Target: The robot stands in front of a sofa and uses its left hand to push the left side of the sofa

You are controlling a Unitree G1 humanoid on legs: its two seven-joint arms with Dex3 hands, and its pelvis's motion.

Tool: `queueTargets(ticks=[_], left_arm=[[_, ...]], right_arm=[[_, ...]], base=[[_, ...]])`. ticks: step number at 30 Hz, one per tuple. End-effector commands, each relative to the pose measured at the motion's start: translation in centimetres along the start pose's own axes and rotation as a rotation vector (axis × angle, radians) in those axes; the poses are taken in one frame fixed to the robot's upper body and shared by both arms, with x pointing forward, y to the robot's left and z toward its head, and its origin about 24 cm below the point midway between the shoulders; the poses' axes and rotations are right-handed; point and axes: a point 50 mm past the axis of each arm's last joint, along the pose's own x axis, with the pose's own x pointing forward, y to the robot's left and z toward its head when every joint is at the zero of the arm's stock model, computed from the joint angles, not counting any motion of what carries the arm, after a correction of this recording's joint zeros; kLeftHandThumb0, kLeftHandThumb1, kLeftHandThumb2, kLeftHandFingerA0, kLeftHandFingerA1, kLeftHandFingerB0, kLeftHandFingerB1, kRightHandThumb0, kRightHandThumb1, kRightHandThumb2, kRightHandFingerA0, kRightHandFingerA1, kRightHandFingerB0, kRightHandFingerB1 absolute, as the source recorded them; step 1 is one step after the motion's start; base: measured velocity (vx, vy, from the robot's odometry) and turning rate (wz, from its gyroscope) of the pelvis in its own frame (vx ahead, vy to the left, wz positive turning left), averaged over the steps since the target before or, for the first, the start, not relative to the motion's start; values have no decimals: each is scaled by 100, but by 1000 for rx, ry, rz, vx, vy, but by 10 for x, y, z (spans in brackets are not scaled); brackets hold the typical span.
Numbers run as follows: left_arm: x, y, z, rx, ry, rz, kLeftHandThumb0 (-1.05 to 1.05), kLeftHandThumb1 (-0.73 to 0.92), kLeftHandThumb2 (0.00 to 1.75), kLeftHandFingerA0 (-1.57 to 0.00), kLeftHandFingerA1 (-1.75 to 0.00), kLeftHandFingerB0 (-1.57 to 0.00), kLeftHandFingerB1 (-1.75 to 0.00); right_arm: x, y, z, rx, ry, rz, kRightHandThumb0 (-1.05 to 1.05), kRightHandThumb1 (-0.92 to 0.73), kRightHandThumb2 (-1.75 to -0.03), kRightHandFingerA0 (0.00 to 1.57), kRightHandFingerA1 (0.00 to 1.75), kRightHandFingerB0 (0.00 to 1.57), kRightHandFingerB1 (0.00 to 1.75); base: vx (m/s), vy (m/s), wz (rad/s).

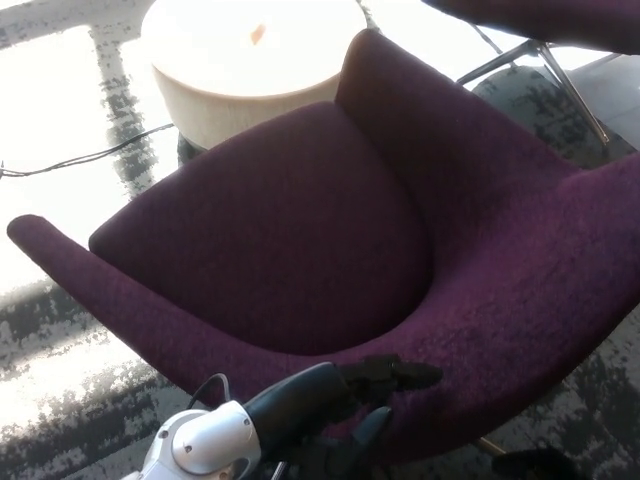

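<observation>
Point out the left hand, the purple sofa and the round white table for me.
left hand (pixel 375 385), head view, on its dark fingers.
purple sofa (pixel 270 230), head view, on the seat cushion.
round white table (pixel 240 55), head view, on its top.

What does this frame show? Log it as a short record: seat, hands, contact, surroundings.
seat: purple sofa, a single curved upholstered seat
left hand: at the sofa's near rim, fingers laid on the fabric edge, holding nothing
right hand: not in view
contact: left hand touching the rim; whether it is pressing cannot be told
behind: round pale table
floor: cable on the grey patterned carpet
top right: metal legs of another seat
</observation>
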Motion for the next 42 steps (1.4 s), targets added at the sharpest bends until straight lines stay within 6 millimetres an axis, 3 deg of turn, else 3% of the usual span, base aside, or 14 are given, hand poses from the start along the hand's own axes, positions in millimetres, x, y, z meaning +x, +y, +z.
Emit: queueTargets(ticks=[1,7,8,9,10,11,12,17,18,23,24,30,31,42], left_arm=[[7,-17,-2,3,-3,-88,-82,85,120,0,-28,-11,-21],[8,-18,0,6,-6,-98,-79,83,120,0,-28,-10,-22],[8,-18,0,11,-12,-102,-80,92,83,-1,-25,-3,-23],[8,-18,0,12,-12,-102,-80,92,83,-1,-25,-3,-23],[9,-19,0,11,-15,-103,-81,92,83,-2,-26,-3,-22],[9,-20,0,8,-16,-107,-81,92,84,-2,-25,-3,-22],[9,-21,1,6,-17,-109,-81,92,85,-1,-24,-4,-21],[10,-24,1,-10,-16,-119,-86,91,84,-2,-25,-4,-20],[10,-24,1,-17,-18,-120,-84,92,81,-2,-25,-3,-21],[10,-25,0,-30,-16,-127,-85,92,84,0,-22,-4,-21],[8,-25,-1,-26,-16,-126,-81,82,113,-5,-27,-1,-21],[0,-16,-11,-7,17,-94,-81,92,84,0,-21,-3,-21],[-2,-15,-13,-18,25,-86,-81,82,119,0,-26,-7,-21],[-39,14,-35,-22,107,41,-89,84,120,-7,-27,-9,-20]], right_arm=[[-1,-7,0,-14,7,-21,-105,-92,-87,17,116,14,108],[-1,-7,0,-3,4,-15,-105,-64,-132,21,93,29,94],[0,-7,1,-23,3,-15,-105,-65,-133,22,93,29,94],[0,-7,1,-26,3,-15,-105,-65,-133,22,93,29,94],[-1,-7,1,-18,4,-14,-105,-92,-87,19,120,17,112],[-1,-6,0,-6,5,-14,-105,-64,-133,22,94,29,95],[-1,-6,0,-2,5,-14,-105,-90,-87,8,141,12,134],[-1,-6,0,5,4,-15,-105,-92,-81,12,130,18,126],[-1,-6,0,4,5,-16,-66,-33,-116,13,80,8,76],[-1,-6,0,-7,5,-16,-67,-37,-119,12,80,6,75],[-1,-6,0,-3,5,-14,-105,-92,-83,13,129,19,125],[-1,-6,-1,3,8,-15,-105,-87,-86,10,136,18,128],[-1,-6,0,-3,7,-15,-105,-88,-86,12,139,19,131],[-1,-4,-2,7,16,-5,-105,-85,-86,11,139,19,130]], base=[[0,0,0],[0,0,0],[0,0,0],[0,0,0],[0,0,0],[0,0,0],[0,0,0],[0,0,0],[0,0,0],[0,0,0],[0,0,0],[0,0,0],[0,0,0],[0,0,0]])
